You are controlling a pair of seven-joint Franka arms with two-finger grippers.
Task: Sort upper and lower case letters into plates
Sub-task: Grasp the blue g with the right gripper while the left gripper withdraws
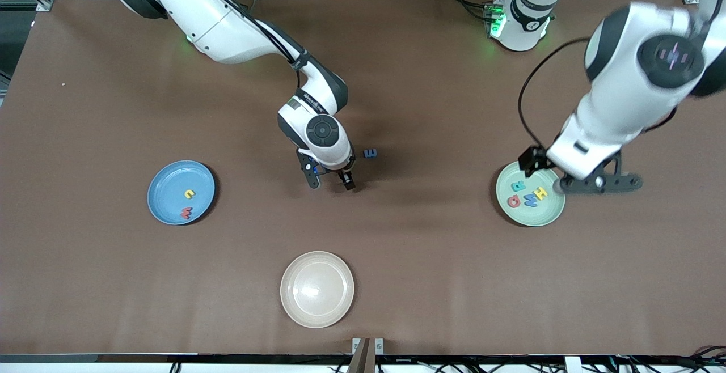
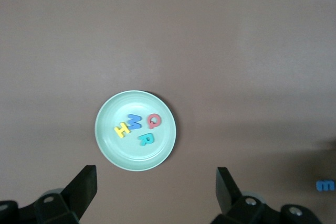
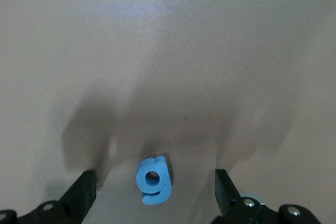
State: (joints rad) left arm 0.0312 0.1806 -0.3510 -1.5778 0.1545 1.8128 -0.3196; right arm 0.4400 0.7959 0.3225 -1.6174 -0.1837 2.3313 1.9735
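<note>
The mint green plate [image 1: 531, 214] lay toward the left arm's end of the table and held four letters in a tight cluster: a yellow H [image 1: 540, 193], a blue M [image 1: 530, 200], a red Q [image 1: 514, 202] and a teal R [image 1: 517, 186]. In the left wrist view the same four showed near the middle of that plate [image 2: 107, 140], with the H [image 2: 122, 129] and M [image 2: 134, 121] touching. The sky blue plate [image 1: 164, 203] lay toward the right arm's end and held two letters, a yellow c [image 1: 189, 194] and a red w [image 1: 186, 212], the w nearer the front camera. A blue g [image 3: 154, 180] lay on the bare table between the fingers of the right gripper [image 1: 329, 179], and a blue m [image 1: 370, 153] lay on the table just beside that gripper. The cream plate [image 1: 317, 289] lay nearest the front camera, midway along the table, with nothing in it.

The right arm reached down toward the table's middle, its gripper pointing downward low over the g with its fingers spread wide on either side, touching nothing. The left gripper [image 1: 567, 176] hung above the mint plate's rim, fingers also wide apart and holding nothing.

The brown table [image 1: 425, 259] lay open between the three plates, and each plate sat well in from the table's edges
</note>
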